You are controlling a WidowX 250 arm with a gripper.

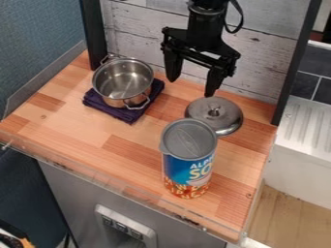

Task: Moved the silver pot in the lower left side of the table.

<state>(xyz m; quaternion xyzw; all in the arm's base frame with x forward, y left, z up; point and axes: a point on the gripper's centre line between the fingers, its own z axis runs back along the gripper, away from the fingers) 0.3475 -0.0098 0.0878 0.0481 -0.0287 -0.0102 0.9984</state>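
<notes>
The gripper (190,85) hangs over the back of the table, right of the pot, its two fingers spread wide with nothing between them. An uncovered silver pot (122,82) with two wire handles stands upright on a folded dark purple cloth (116,109) at the back left. The wooden table (84,136) has bare boards at its lower left side, in front of the cloth.
A silver lid (217,115) with a knob lies right of centre, below the gripper's right finger. A tall blue can (188,160) with a grey top stands in front of it. A clear low rail runs along the front edge; a whitewashed board wall closes the back.
</notes>
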